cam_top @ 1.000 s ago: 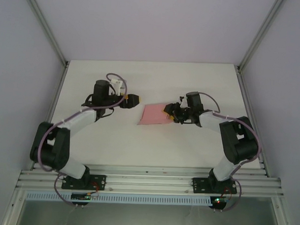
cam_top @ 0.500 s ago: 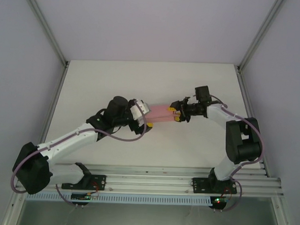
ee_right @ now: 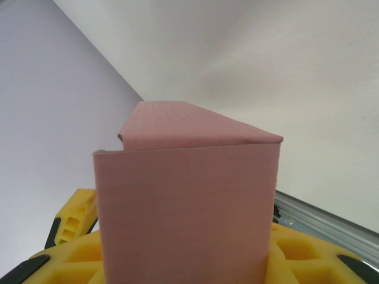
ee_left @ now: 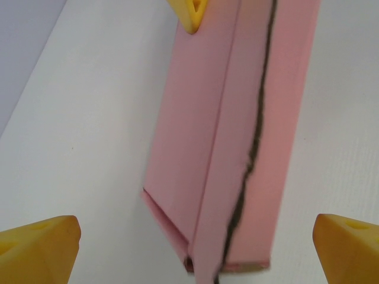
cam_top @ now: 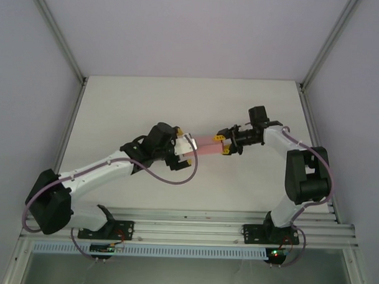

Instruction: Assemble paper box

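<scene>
Change first: in the overhead view my left claw (cam_top: 186,147) has swung in from the upper left of the table (cam_top: 178,98) and now sits at the left end of the paper box (cam_top: 205,144), a little closer than half a second back. My right claw (cam_top: 222,144) has turned and raised the box from lying flat, and it pinches the right end just right of the frame's centre. I judge this sets up a two-handed step: one end held fast, the other free for me to open or fold.

From my left wrist, my yellow fingertips (ee_left: 38,248) sit in the two bottom corners, spread wide and clear of the box on both sides. The box runs from bottom centre to the top edge. It is smooth matte pink card with crisp long creases, a dark ragged gap along an overlapping panel, and a slightly squashed open mouth at the near end.

From my right wrist, the box rises from bottom centre, clamped between my yellow pads (ee_right: 71,236). A faint grain shows on the card, and the far part tips over as a slanted panel.
</scene>
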